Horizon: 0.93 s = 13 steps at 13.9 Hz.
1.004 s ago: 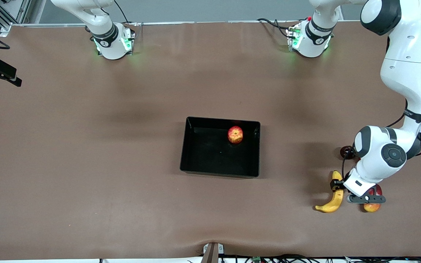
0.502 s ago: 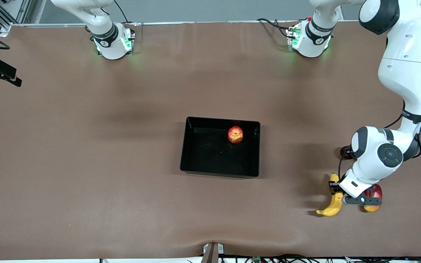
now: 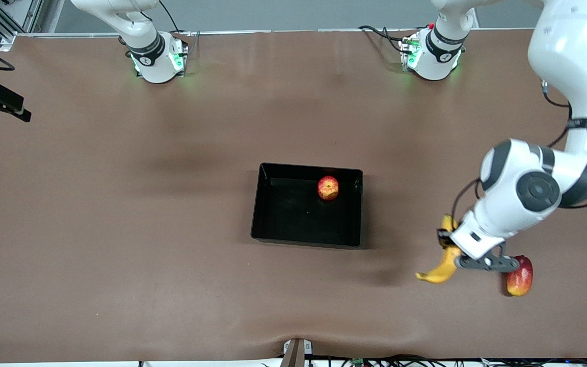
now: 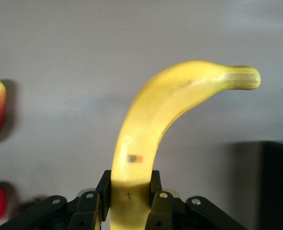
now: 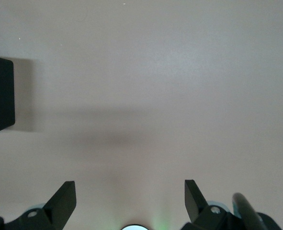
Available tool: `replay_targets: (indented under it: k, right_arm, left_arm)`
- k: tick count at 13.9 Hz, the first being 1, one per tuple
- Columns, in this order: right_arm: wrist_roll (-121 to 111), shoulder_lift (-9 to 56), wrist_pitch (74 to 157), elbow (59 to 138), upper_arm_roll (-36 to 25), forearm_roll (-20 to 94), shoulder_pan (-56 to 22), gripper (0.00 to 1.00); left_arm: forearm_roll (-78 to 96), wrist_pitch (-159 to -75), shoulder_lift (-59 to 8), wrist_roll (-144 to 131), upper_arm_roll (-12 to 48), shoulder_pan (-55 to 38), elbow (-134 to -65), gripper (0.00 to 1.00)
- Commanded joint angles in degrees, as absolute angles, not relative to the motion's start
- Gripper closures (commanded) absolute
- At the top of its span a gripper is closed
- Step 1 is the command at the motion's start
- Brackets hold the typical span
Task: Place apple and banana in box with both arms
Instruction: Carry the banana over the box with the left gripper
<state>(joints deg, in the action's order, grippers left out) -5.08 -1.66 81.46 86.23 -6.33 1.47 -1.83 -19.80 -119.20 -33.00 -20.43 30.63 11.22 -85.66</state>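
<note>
while left gripper (image 4: pixel 129 203) clamps banana (image 4: pixel 167 120), right gripper (image 5: pixel 130 194) seemingly waits, spread.

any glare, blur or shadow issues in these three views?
Front view: sharp, even light; soft arm shadows on the table; the glossy black box reflects a little around the apple. Left wrist view: the banana in the left gripper is crisp, while the red fruit at the edge looks soft. Right wrist view: the right gripper is open, a broad soft shadow on the table.

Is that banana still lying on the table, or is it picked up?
Picked up: the left end effector grips the banana, which hangs above its shadow on the table.
</note>
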Motion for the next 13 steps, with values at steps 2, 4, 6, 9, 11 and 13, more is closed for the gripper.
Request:
replay_targets:
  k: [2, 4, 6, 9, 11, 13]
  right_arm:
    - [-5.9, -2.1, 81.9, 86.7, -6.2, 0.3, -1.7, 0.0]
    - [-5.9, -2.2, 81.9, 86.7, -6.2, 0.4, -1.7, 0.0]
    - [-5.9, -2.1, 82.0, 86.8, -6.2, 0.4, -1.8, 0.0]
    - [-5.9, -2.1, 82.4, 86.9, -6.2, 0.5, -1.6, 0.0]
    - [-5.9, -2.1, 82.7, 87.0, -6.2, 0.5, -1.7, 0.0]
    - [-5.9, -2.1, 82.8, 87.0, -6.2, 0.5, -1.6, 0.0]
  left_arm:
    - [-20.8, -117.4, -31.6, -34.6, 38.8, 11.0, -87.0, 1.0]
    - [-20.8, -117.4, -31.6, -39.7, 40.1, 8.5, -86.9, 1.0]
    - [-21.2, -117.5, -32.0, -43.3, 40.1, 4.5, -86.7, 1.0]
    - [-22.7, -118.6, -35.1, -48.8, 39.5, -2.6, -85.2, 1.0]
    - [-24.3, -118.8, -37.2, -52.8, 39.5, -6.0, -84.9, 1.0]
    - [-26.6, -119.4, -38.5, -56.3, 38.8, -9.0, -84.8, 1.0]
